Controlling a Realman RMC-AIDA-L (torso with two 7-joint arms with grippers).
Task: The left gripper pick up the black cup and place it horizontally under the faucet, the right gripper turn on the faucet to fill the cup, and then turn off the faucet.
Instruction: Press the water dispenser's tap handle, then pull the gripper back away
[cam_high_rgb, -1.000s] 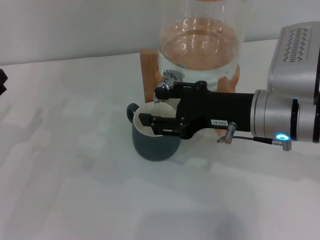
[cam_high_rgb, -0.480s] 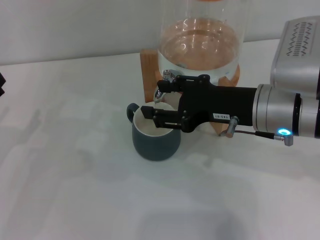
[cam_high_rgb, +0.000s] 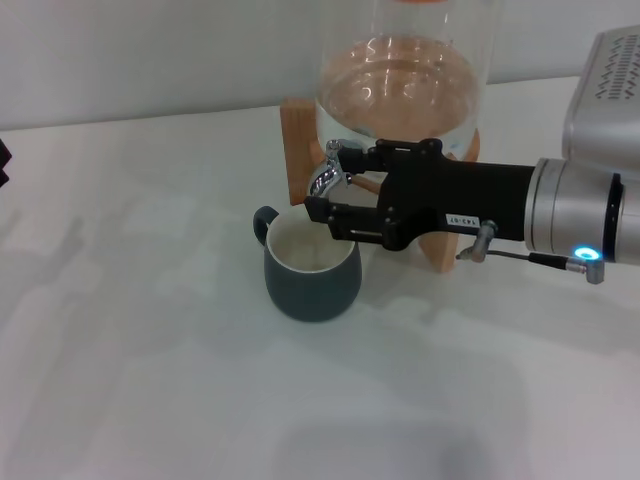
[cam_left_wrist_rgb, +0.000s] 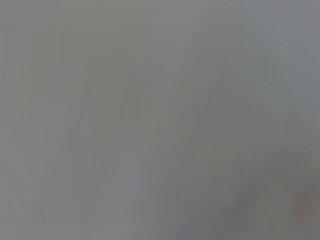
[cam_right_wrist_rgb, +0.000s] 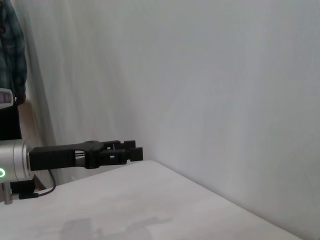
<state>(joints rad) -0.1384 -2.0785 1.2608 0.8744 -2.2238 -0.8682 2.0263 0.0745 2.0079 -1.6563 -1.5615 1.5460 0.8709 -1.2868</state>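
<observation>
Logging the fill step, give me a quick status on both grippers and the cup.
Right gripper at the faucet, jaws open beside it. Left gripper parked off at the table's side. Black cup upright under the spout. Nothing in the way.

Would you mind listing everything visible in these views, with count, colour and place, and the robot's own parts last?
black cup: one, dark grey-black with a cream inside, upright on the table below the faucet, handle toward the robot's left.
faucet: one, shiny chrome, at the front base of the dispenser, above the cup's rim.
glass dispenser: one, clear, holding water, at the table's far side.
wooden stand: one, light brown, under the dispenser.
table: one, white, across the foreground.
right gripper: one, black with a silver wrist and blue light, fingers beside the faucet.
left gripper: one, black, parked away from the cup, seen in the right wrist view.
</observation>
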